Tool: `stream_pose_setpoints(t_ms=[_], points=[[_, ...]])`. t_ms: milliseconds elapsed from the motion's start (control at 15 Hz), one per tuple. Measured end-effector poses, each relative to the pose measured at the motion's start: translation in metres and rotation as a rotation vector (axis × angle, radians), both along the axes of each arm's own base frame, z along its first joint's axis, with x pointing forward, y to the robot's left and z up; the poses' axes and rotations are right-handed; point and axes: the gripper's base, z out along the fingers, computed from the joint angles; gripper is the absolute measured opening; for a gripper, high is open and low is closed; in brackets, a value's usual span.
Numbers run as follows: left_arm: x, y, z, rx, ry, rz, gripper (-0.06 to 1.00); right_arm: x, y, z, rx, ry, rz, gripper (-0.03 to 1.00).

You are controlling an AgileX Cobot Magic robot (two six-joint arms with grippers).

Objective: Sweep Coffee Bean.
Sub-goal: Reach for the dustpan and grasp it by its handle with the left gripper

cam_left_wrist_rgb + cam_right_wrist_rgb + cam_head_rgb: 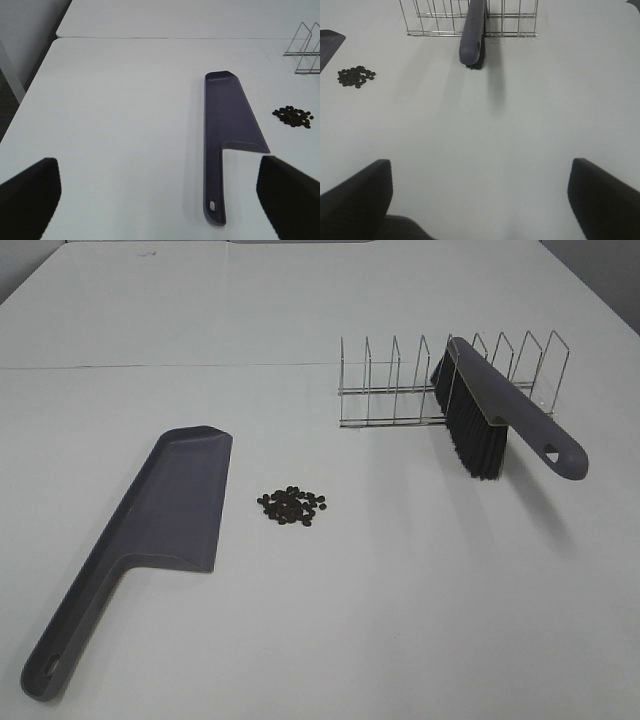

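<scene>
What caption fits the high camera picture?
Beans wait between dustpan and brush propped in rack.

Of the robot, only the two grippers show. The left gripper (157, 161) has a pair of matte black fingers (30, 197): broad, blocky slabs with softly rounded corners and flat inner faces, their surface dull and even. The right gripper (479, 162) has the same kind of black fingers (605, 200), wedge-like with sloping tops. Next to one of them curves a smooth, rounded housing (405, 227) in dark charcoal grey, a shade lighter than the fingers
</scene>
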Motion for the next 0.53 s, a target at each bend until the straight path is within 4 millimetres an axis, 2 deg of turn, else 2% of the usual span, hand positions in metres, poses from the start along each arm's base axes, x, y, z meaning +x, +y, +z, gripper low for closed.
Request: stream_pose_setpoints(t_ms=[533], points=[[0.0000,0.0024,-0.0002,0.009,0.002,0.025,0.99,0.0000,0.0000,0.0000,0.000,0.000,0.000,0.85]])
